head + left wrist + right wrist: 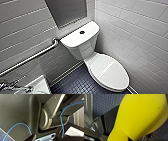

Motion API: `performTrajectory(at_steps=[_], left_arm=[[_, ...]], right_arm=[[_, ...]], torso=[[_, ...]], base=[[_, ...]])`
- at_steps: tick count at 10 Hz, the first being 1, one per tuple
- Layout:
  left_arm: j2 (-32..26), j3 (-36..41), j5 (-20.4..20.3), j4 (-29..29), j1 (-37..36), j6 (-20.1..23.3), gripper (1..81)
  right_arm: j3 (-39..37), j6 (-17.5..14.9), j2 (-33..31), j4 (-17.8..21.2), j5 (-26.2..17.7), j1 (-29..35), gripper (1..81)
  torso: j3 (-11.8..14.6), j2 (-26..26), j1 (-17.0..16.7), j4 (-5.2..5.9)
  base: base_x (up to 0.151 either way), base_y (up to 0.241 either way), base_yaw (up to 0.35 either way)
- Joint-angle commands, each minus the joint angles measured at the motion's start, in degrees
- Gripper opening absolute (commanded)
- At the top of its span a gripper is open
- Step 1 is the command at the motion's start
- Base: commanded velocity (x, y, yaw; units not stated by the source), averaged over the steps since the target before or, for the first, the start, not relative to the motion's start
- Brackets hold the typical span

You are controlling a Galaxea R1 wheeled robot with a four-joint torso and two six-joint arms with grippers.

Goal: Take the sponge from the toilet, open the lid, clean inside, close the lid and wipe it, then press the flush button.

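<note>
pickup: done imo, my right pincer looks clamped on the bright yellow foam sponge, hanging over dark blue floor tiles | glossy white ceramic toilet: smooth white oval lid down | todo: opening, scrubbing, wiping, small dark round flush button

Dark small-tiled floor, white toilet directly on it beside the wall.

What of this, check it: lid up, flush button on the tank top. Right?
Not quite. The head view shows the lid lying flat and shut, not up. The flush button is on the tank top, as stated.
</note>
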Motion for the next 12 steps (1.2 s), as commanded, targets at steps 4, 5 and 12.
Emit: performTrajectory(at_steps=[4, 5, 12], left_arm=[[-1.4, 1.1, 4.0, 0.3, 1.2, 0.1, 81.1], [-1.2, 0.9, 4.0, 0.3, 1.2, 0.1, 81.1], [0.5, -4.3, 4.3, -0.4, 2.2, -0.2, 81.1]], right_arm=[[-13.6, -0.4, 11.2, -5.4, -0.8, -6.9, 1.0], [-16.0, -0.5, 13.1, -5.4, -0.8, -7.5, 1.0], [-25.6, -0.4, 22.8, -7.3, -0.9, -8.8, 1.0]], torso=[[8.2, 10.9, -7.0, 0.00], [10.0, 12.7, -8.2, 0.00], [24.2, 26.6, -17.4, 0.00]], base=[[0.000, 0.000, 0.000], [0.000, 0.000, 0.000], [0.000, 0.000, 0.000]])
